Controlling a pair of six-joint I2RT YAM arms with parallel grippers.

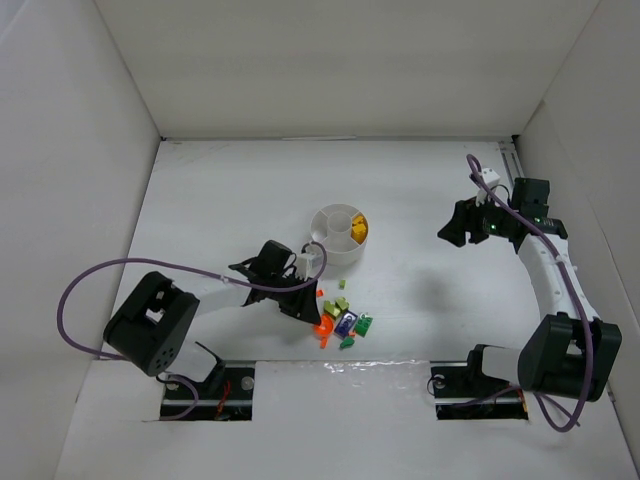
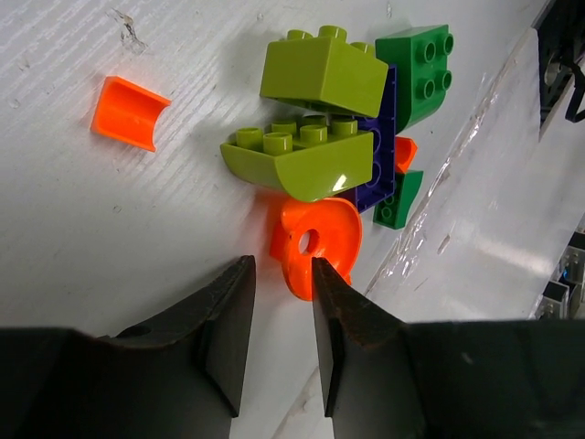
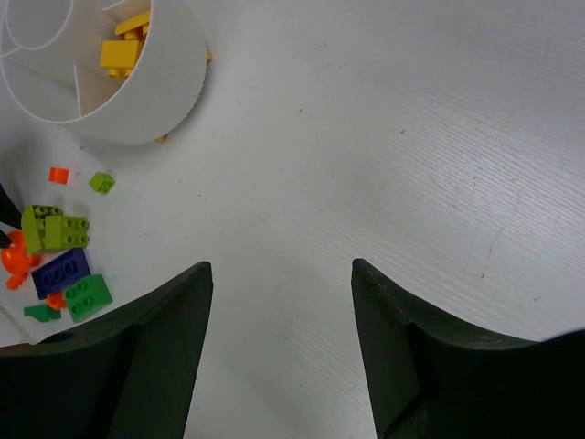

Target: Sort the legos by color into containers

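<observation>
The white divided dish (image 1: 322,222) sits mid-table, with yellow legos (image 1: 358,230) in its right wedge. The other legos lie in a pile (image 1: 345,320) in front of it. My left gripper (image 1: 305,300) hovers low at the pile's left edge. In the left wrist view my left gripper (image 2: 281,265) is narrowly open and empty. An orange ring piece (image 2: 315,242) lies just beyond the right fingertip (image 2: 322,274). Past it lie two lime bricks (image 2: 302,160), a purple plate (image 2: 379,165), a green brick (image 2: 416,69) and an orange curved piece (image 2: 130,112). My right gripper (image 1: 455,225) is open and empty, raised to the right of the dish.
The right wrist view shows my right gripper (image 3: 281,265) over bare table, the dish wall (image 3: 137,101) and the pile (image 3: 62,272) at far left. White walls enclose the table. A glossy tape strip (image 1: 380,365) runs along the front edge. Purple cables (image 1: 80,290) loop off both arms.
</observation>
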